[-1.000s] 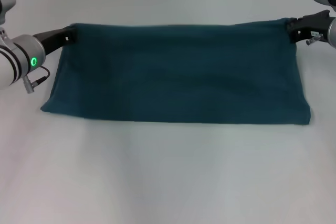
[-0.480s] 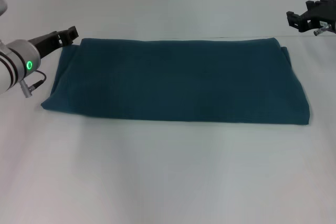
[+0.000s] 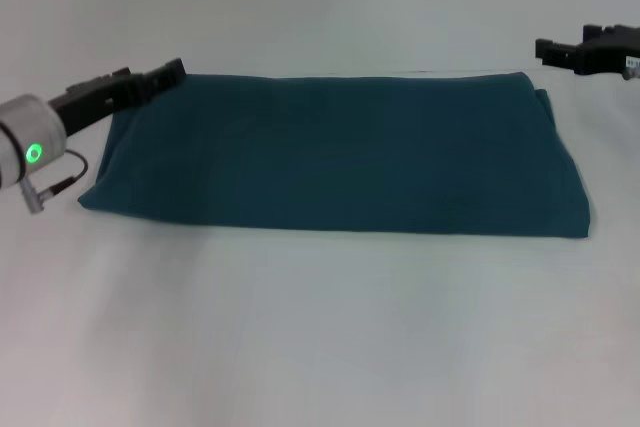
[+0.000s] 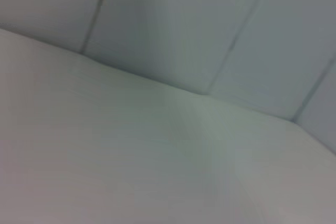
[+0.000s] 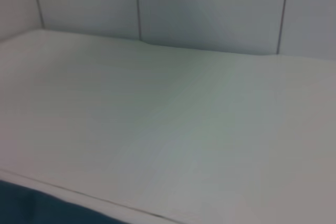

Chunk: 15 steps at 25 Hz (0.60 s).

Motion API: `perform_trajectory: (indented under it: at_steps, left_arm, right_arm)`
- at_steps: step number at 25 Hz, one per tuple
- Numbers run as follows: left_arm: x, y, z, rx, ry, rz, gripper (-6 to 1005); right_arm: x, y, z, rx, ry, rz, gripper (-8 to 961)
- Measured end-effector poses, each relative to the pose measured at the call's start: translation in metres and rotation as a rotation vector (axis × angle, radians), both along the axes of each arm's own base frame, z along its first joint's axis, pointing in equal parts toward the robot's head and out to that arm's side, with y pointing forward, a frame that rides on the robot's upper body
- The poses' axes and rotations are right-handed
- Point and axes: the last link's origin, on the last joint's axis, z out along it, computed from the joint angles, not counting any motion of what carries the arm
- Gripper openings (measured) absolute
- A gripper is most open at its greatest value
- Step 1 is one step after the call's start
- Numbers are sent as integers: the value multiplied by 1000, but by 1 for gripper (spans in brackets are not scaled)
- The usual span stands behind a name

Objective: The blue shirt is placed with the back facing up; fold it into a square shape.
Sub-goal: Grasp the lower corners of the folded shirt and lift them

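White surface (image 3: 320,347) carries the blue shirt (image 3: 340,152), lying as a wide folded band, so you need another fold to square it. Your left gripper (image 3: 168,72) hovers over its far left corner; right gripper (image 3: 548,48) hangs off the far right corner. You cannot tell either's grip, though neither holds cloth.

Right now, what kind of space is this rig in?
Probably a lab or test cell, not a home. A bare white table holds only the folded blue shirt, plain panelled walls stand behind, and the left gripper and right gripper hover at the shirt's far corners.
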Motion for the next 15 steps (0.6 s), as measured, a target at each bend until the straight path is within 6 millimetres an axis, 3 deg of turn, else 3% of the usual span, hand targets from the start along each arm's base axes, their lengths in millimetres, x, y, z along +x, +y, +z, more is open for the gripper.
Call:
perform_trajectory:
  at_steps: [2,8,15]
  left_arm:
    - [-3,-8,0,-20,-10,-20,818]
    - [-24,-32,7,-34,-9,-10,892]
    - [-47,-50,18,-9,16,34,893]
  right_arm:
    - [2,-10,1,-29,59,-3,780]
    - [6,-47,3,-149,284,-10,796]
    - [15,-82,16,-257,463,-19,790]
